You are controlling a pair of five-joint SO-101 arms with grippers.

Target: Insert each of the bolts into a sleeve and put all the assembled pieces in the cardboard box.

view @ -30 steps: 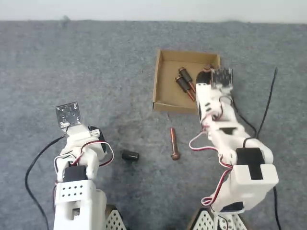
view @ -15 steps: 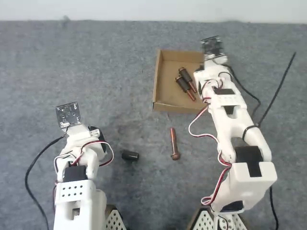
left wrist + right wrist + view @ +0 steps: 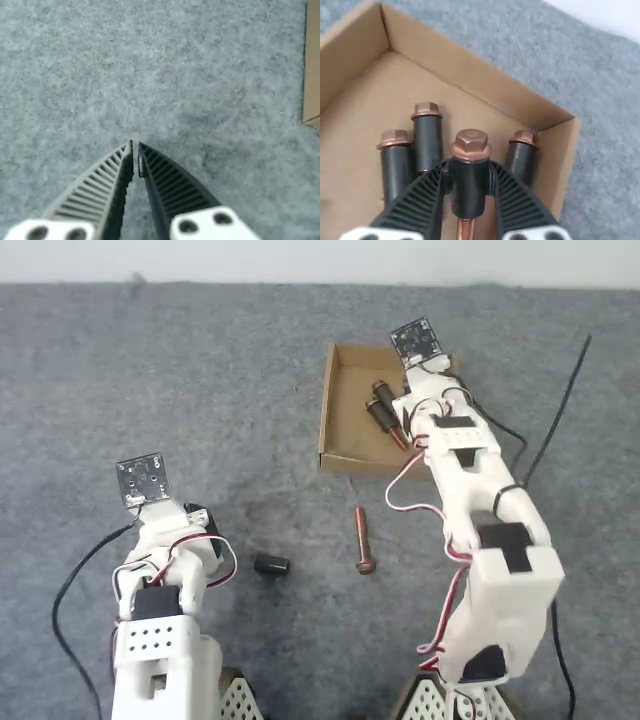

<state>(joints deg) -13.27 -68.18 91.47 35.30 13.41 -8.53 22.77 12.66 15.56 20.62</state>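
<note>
Right end effector (image 3: 468, 172) gripped an assembled bolt-and-sleeve (image 3: 471, 146) over the cardboard box (image 3: 470, 75), near its far corner. Three assembled pieces (image 3: 426, 137) lay below. Left end effector (image 3: 135, 149) was closed, empty, over the bench (image 3: 150, 60). A loose bolt (image 3: 363, 538) and sleeve (image 3: 270, 565) lay apart between the arms.

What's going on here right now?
The right gripper is shut on an assembled bolt-and-sleeve, holding it over the cardboard box, where three assembled pieces already lie. One loose bolt and one black sleeve lie on the grey mat. The left gripper is shut, empty, over the mat.
</note>
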